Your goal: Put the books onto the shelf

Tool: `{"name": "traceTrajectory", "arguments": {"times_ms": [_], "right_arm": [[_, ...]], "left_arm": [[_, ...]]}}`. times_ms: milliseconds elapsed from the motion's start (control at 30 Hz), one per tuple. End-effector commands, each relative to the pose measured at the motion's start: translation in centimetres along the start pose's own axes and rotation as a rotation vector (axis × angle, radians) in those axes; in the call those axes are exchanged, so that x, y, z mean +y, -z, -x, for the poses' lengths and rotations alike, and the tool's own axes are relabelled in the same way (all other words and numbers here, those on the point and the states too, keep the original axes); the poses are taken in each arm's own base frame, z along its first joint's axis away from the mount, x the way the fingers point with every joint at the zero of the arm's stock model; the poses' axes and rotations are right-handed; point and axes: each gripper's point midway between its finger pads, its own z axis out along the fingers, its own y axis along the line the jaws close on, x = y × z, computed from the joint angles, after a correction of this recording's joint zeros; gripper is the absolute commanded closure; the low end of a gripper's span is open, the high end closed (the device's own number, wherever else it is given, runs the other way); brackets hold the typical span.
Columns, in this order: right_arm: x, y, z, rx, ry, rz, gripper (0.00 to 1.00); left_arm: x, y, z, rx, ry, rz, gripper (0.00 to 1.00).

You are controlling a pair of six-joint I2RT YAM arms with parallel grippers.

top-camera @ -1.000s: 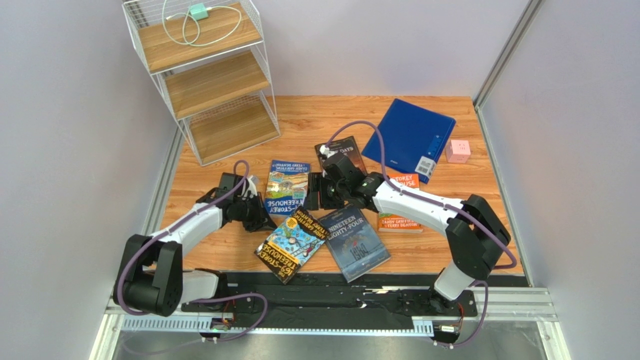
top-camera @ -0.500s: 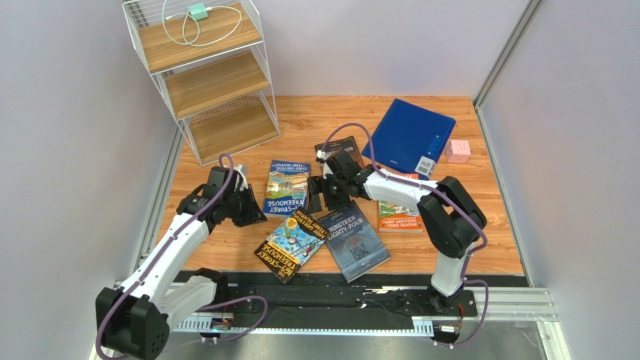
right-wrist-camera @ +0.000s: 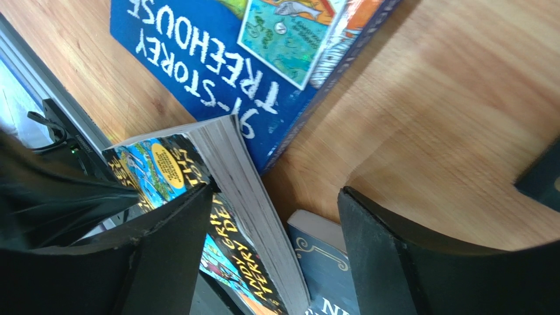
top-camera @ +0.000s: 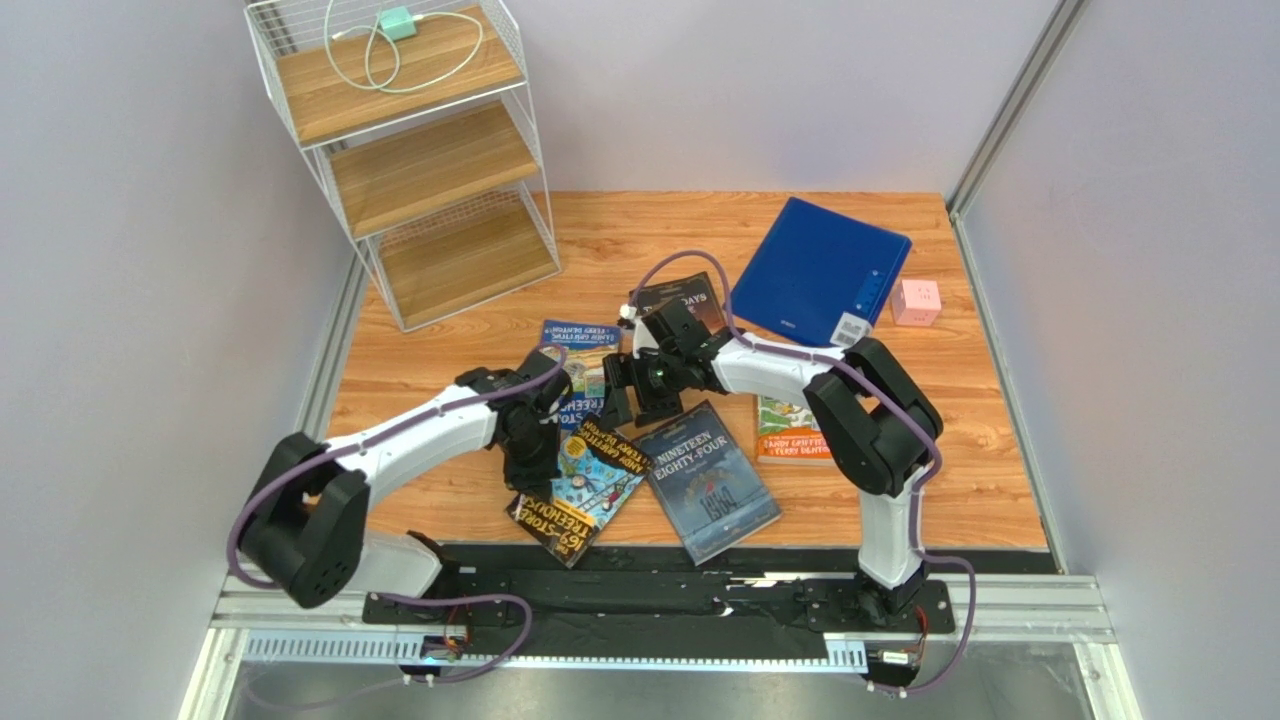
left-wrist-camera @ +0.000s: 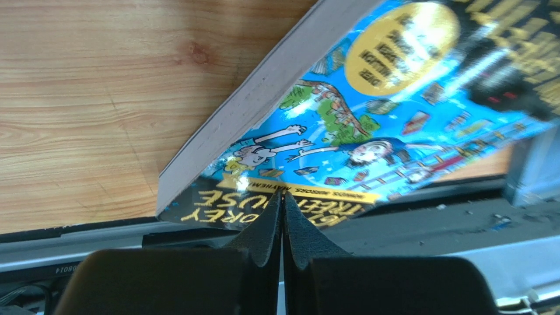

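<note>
Yellow-black book between right gripper's spread jaws

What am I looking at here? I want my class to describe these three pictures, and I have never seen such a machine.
Two robot arms, each ending in a two-finger gripper, stand at the near edge of a wooden table. One picture looks down from above; the others come from a camera on each wrist. On the table lie a blue Treehouse book, a yellow-black Treehouse book, Nineteen Eighty-Four, an orange Treehouse book and a blue folder; a white wire shelf stands far left. The left gripper is shut, the right gripper open; neither holds anything.
</note>
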Motion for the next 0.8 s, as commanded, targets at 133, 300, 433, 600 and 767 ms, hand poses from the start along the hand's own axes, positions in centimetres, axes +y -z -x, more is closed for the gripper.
{"name": "traceTrajectory", "arguments": {"times_ms": [133, 300, 433, 600, 767], "right_arm": [[-1.6, 4.3, 1.5, -0.084, -0.004, 0.060, 0.09], [0.0, 3.9, 1.2, -0.036, 0.006, 0.236, 0.00], [0.3, 2.1, -0.1, 0.032, 0.006, 0.312, 0.00], [1.5, 1.9, -1.5, 0.091, 0.021, 0.410, 0.00], [2.8, 1.3, -2.7, 0.146, 0.074, 0.425, 0.00]], "left_arm": [[-0.5, -1.9, 0.9, 0.024, -0.004, 0.073, 1.00], [-0.5, -3.5, 0.5, 0.059, -0.003, 0.077, 1.00], [-0.6, -4.2, 0.5, 0.069, -0.005, 0.088, 1.00], [-0.5, -4.6, 0.7, 0.075, -0.011, 0.106, 1.00], [-0.6, -4.9, 0.9, 0.080, -0.018, 0.114, 1.00]]}}
